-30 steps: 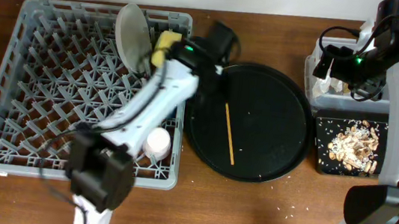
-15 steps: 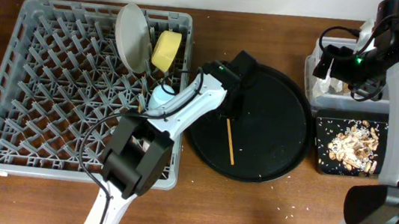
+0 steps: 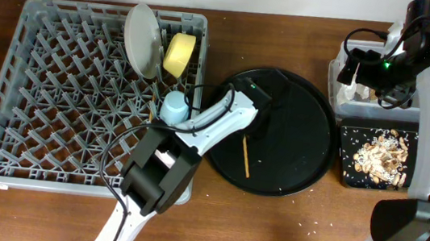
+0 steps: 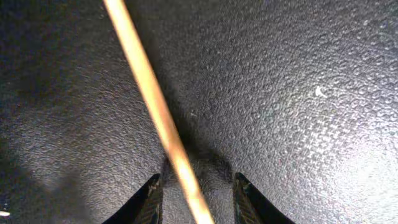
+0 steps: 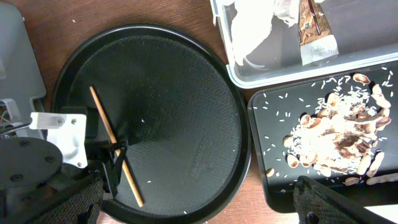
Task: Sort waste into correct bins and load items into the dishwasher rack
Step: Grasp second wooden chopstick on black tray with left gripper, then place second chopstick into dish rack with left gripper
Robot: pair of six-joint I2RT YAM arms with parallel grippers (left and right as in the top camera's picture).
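My left claw [image 4: 196,200] straddles the chopstick [image 4: 149,87] on the round tray [image 4: 298,93], jaws apart. Next: pinch squarely, lift toward the dishwasher rack [image 3: 63,95].

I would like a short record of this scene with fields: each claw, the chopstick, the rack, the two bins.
left claw: open, straddling the chopstick on the round black tray
right claw: open, holding nothing
rack: plate, yellow bowl, blue cup inside
clear tub: napkins, wrapper
shallow black tray: food scraps
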